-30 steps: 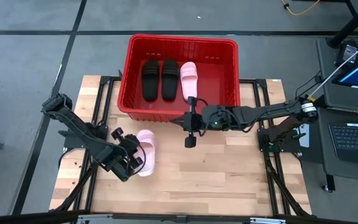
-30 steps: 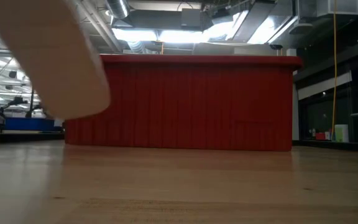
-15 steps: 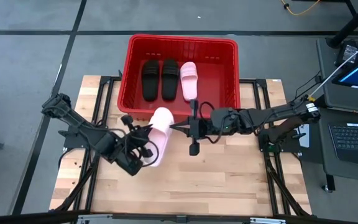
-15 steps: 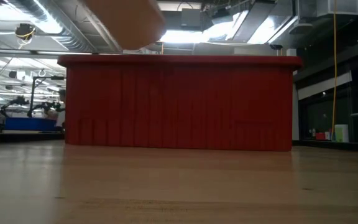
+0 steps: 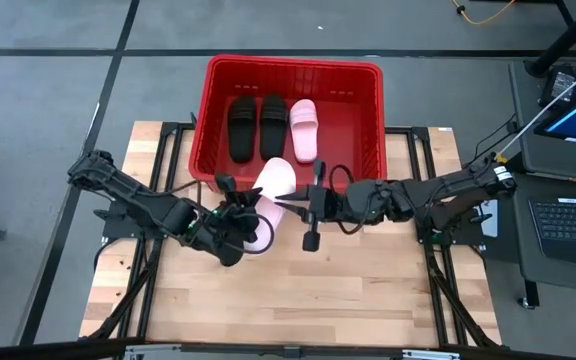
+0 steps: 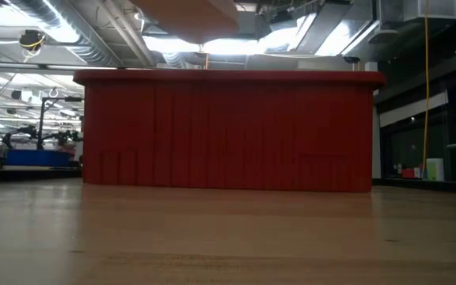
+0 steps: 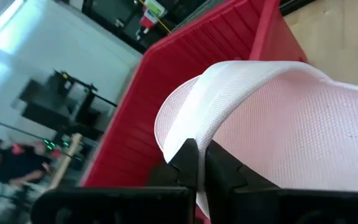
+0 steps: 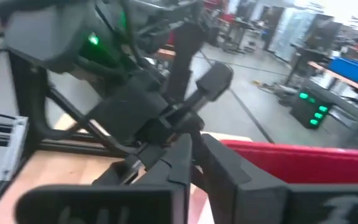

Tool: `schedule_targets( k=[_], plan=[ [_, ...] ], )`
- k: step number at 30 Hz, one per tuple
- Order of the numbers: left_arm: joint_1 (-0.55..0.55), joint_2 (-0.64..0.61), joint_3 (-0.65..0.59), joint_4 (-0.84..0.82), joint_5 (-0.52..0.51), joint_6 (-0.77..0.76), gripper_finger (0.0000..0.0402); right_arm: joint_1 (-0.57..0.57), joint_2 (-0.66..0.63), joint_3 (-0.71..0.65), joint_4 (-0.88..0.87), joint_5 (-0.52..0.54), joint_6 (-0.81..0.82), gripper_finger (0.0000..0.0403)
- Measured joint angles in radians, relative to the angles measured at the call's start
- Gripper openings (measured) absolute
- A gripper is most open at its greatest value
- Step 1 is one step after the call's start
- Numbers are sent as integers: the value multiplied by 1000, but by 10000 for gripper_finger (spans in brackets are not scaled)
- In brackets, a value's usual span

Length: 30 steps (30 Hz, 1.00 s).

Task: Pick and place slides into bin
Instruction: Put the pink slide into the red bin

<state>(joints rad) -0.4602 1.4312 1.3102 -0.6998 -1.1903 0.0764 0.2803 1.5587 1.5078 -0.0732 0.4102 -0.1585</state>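
The pale pink slide is looking light, foamy and bendable, best pinched at a thin edge. The left gripper is doing so, jaws clamped narrow on its rim, carrying it above the desk at the bin's six o'clock wall. Three slides are lying inside. The right gripper is hovering at the slide's three o'clock, jaws narrowly parted, holding nothing.

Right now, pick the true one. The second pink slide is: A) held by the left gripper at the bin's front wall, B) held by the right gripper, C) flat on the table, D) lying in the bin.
A: the left gripper is shut on the pink slide, raised at the bin front wall.
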Motion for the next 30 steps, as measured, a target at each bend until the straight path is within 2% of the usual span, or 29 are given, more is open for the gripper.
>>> schedule_targets(
  k=[6, 13, 17, 26, 30],
  plan=[
    [5, -32, 0, 49, -22, 140, 3, 55, 0, 3, -32, 81, 1, 91],
    [23, -65, 1, 162, -32, 231, 3, 87, 23, 3, -54, 242, 2, 135],
    [49, -63, 1, 211, -34, 302, 3, 85, 57, 2, -7, 274, -11, 139],
    [101, -60, 1, 212, -31, 304, 3, 37, 80, 7, 4, 290, -29, 137],
    [112, -60, 1, 211, -31, 304, 4, 31, 89, 103, -82, 290, -34, 137]
  ],
)
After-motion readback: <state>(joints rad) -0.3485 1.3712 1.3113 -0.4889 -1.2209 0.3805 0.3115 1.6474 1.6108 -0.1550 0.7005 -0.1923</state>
